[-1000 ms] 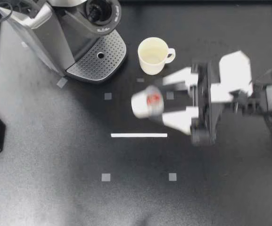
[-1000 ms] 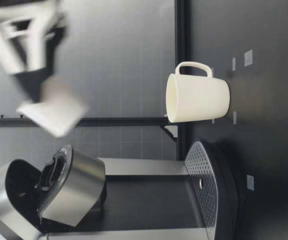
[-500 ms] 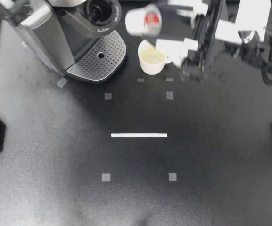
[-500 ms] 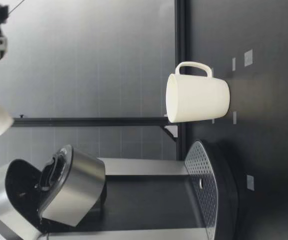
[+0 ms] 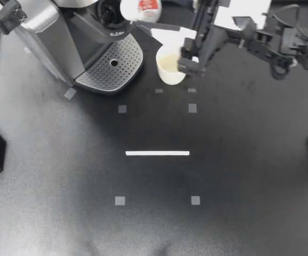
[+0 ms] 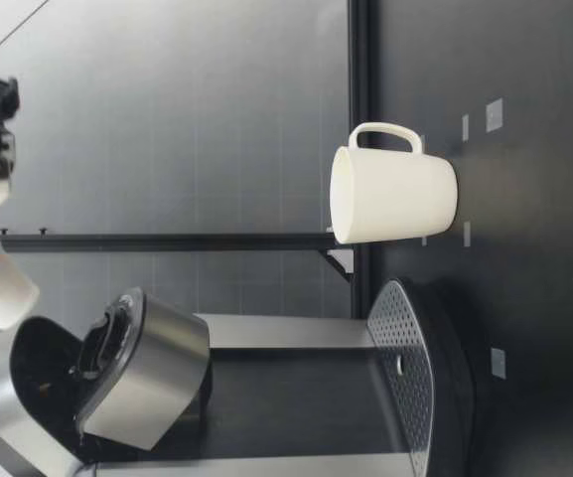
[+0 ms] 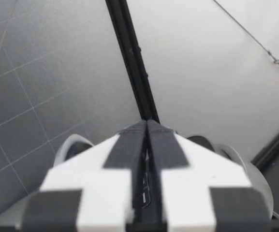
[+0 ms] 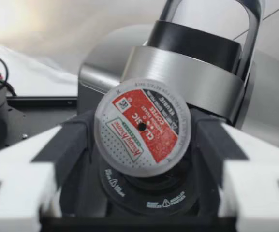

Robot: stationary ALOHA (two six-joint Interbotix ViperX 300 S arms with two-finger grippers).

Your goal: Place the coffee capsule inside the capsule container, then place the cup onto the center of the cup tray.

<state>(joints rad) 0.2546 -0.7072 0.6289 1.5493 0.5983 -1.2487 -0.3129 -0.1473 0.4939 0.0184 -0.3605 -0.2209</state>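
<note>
My right gripper [image 5: 149, 16] is shut on the white coffee capsule [image 5: 141, 8], red-labelled lid up, held high beside the coffee machine's open capsule container [image 5: 109, 12]. In the right wrist view the capsule [image 8: 141, 126] sits between both fingers, just above the round black chamber [image 8: 149, 195], with the raised lid [image 8: 187, 72] behind. The low view shows the capsule [image 6: 4, 290] hanging above the open lid [image 6: 132, 373]. The cream cup [image 5: 168, 68] stands upright on the table beside the perforated cup tray [image 5: 111, 64], partly under the right arm. My left gripper [image 7: 146, 128] is shut and empty, facing the wall.
The grey coffee machine [image 5: 52, 37] fills the back left of the table. A white tape line [image 5: 157, 153] and small grey squares [image 5: 120, 200] mark the black table top. Part of my left arm [image 5: 4, 13] shows at the back left corner.
My right gripper has carried the capsule from above the table's middle, past the cup, up to the machine's open capsule container. The cup has not moved; the left gripper has moved a little.
</note>
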